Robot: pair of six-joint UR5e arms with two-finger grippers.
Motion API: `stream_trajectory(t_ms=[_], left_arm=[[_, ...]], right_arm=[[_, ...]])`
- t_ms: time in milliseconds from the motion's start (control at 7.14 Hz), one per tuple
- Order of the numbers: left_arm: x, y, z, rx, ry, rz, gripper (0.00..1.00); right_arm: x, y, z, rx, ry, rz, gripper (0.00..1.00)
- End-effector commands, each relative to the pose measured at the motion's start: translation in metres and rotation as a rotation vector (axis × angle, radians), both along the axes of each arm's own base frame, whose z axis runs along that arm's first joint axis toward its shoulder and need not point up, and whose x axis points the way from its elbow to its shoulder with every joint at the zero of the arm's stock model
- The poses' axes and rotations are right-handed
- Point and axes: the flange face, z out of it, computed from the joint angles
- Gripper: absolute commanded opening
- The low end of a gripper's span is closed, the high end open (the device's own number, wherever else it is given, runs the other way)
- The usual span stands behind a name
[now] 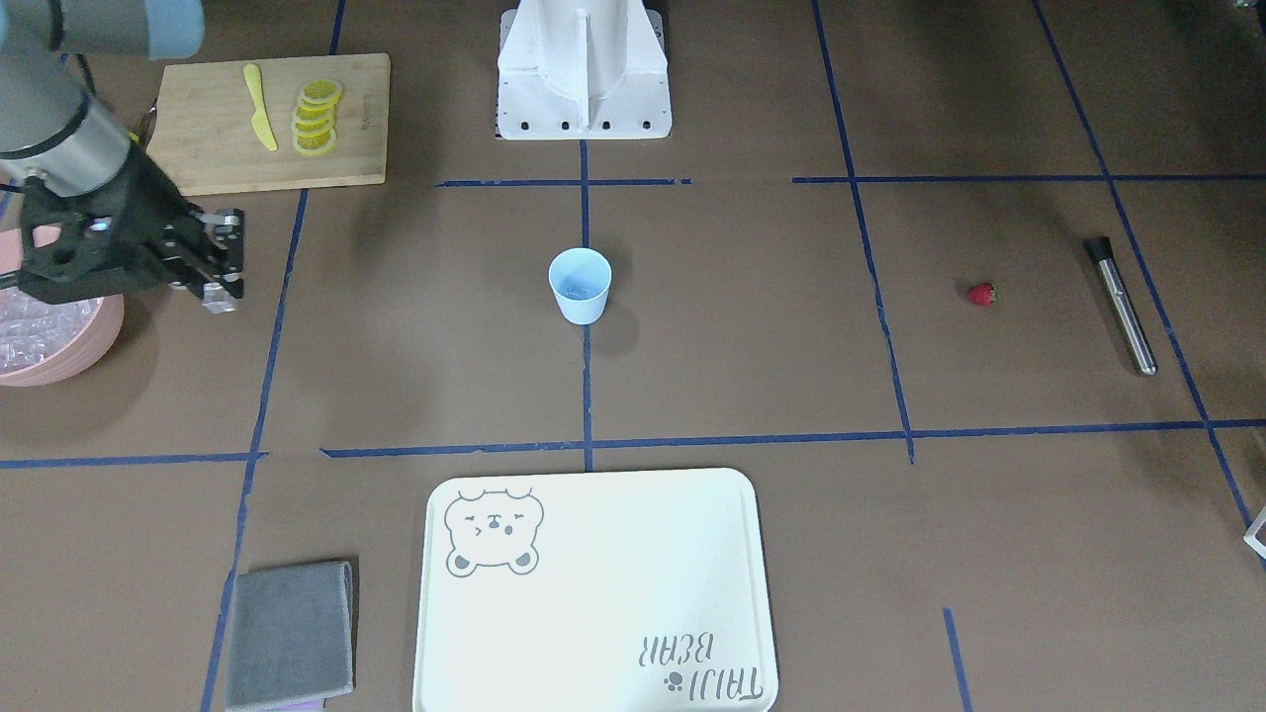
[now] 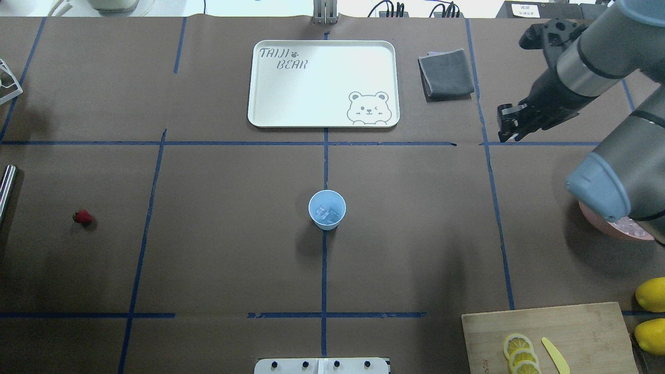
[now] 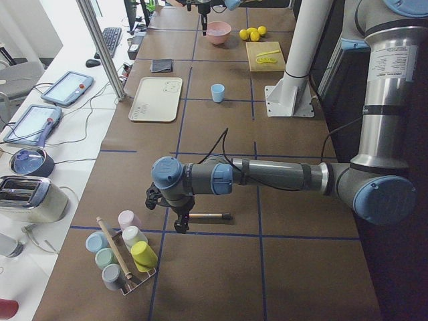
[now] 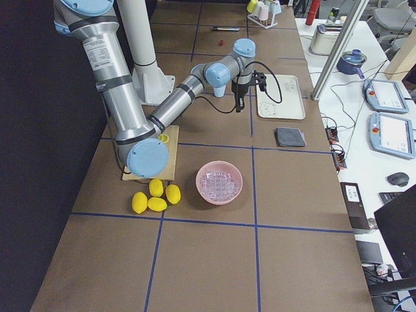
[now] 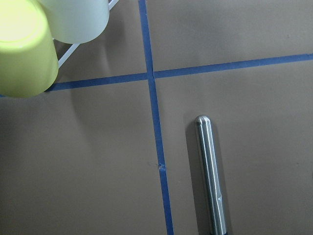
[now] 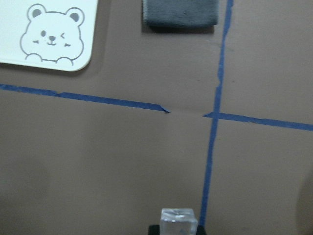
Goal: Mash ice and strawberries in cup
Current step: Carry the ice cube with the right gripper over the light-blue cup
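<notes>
1. Brown paper covers the table (image 1: pixel 752 326), ruled into squares by blue tape (image 1: pixel 587 396).
2. The right gripper (image 1: pixel 223 292) is closed on a clear cube (image 6: pixel 179 221). In its wrist view the cube sits at bottom centre with a dark finger part showing under it, and bare paper and a tape crossing lie beyond.
3. In the front view that gripper hangs at mid-left, just beside the pink bowl (image 1: pixel 69 368) of ice (image 1: pixel 30 331). It is well apart from the cup (image 1: pixel 580 285) at frame centre.
4. The cup stands upright on a tape line, and the overhead view shows more ice (image 2: pixel 327 213) already inside it.
5. The left gripper (image 3: pixel 182 224) shows only in the left side view, high above the muddler (image 5: pixel 210 171). I cannot tell whether its fingers are open or closed. Its wrist view has the muddler lying flat at lower right, with no fingers in frame.
6. The strawberry (image 1: pixel 981 294) lies on bare paper at the right of the front view, near the muddler and well apart from the cup.
7. The step in hand looks to be carrying ice to the cup. Next, the right arm needs to bring the cube over the cup's rim and let go. The mouth is narrow, so centring matters. The strawberry is not yet in the cup, and nothing is mashed.
</notes>
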Motion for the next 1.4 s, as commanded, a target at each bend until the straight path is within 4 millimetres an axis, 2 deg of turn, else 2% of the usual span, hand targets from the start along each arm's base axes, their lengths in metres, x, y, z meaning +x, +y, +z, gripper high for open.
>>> stream_trajectory(t_ms=[0,140,280,560,700,980,1120,1260], left_arm=[[0.000,0.000,0.000,0.000,0.000,0.000,1.00],[0.000,0.000,0.000,0.000,-0.002,0.000,1.00],[0.000,0.001,0.002,-0.003,-0.002,0.000,1.00],[0.001,0.001,0.005,-0.009,-0.002,0.002,1.00],[0.000,0.000,0.005,-0.009,-0.002,0.000,1.00],[0.000,0.001,0.006,-0.014,-0.002,0.000,1.00],[0.000,0.001,0.006,-0.014,-0.002,0.000,1.00],[0.000,0.001,0.007,-0.015,-0.002,0.000,1.00]], right_arm=[[-0.110,0.038,-0.076,-0.046,-0.016,0.075,0.06],[-0.150,0.058,-0.096,-0.049,-0.011,0.101,0.06],[-0.179,0.073,-0.118,-0.055,-0.019,0.127,0.06],[-0.244,0.090,-0.154,-0.067,-0.005,0.171,0.06],[-0.267,0.089,-0.165,-0.080,0.006,0.183,0.06],[-0.284,0.101,-0.162,-0.065,0.027,0.180,0.08],[-0.284,0.100,-0.160,-0.065,0.030,0.179,0.51],[-0.283,0.103,-0.153,-0.065,0.039,0.178,1.00]])
